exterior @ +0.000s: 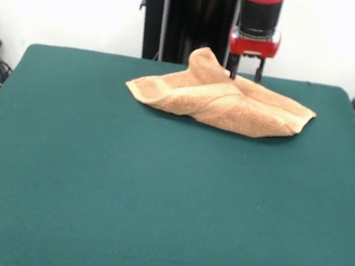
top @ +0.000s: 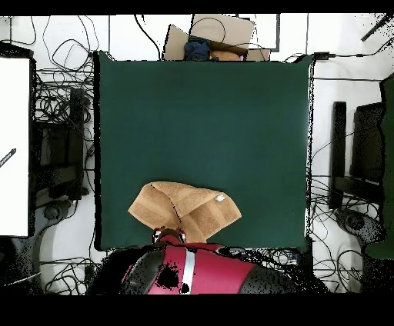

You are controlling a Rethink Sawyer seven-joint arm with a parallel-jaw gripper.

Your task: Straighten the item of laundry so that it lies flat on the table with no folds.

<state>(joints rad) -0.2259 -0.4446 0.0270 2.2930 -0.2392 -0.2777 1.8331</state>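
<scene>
The light orange-tan towel (exterior: pixel 225 101) lies crumpled at the far side of the dark green table (exterior: pixel 155 196), close to the robot. It is folded over itself, and one part stands up in a peak (exterior: pixel 205 59). My red and black gripper (exterior: pixel 244 74) hangs just over the towel's far edge with its two fingers apart; my right fingertip touches the towel beside the peak. In the overhead view the towel (top: pixel 185 211) lies near the table's bottom edge and a white label (top: pixel 221 198) shows on it. The arm hides most of the gripper (top: pixel 169 235) there.
The robot's black pedestal (exterior: pixel 190 19) stands behind the table. Cables and equipment lie on the floor at both sides (top: pixel 58 115). A cardboard box (top: pixel 212 38) sits beyond the table's far edge in the overhead view. The green top (top: pixel 200 115) stretches wide beyond the towel.
</scene>
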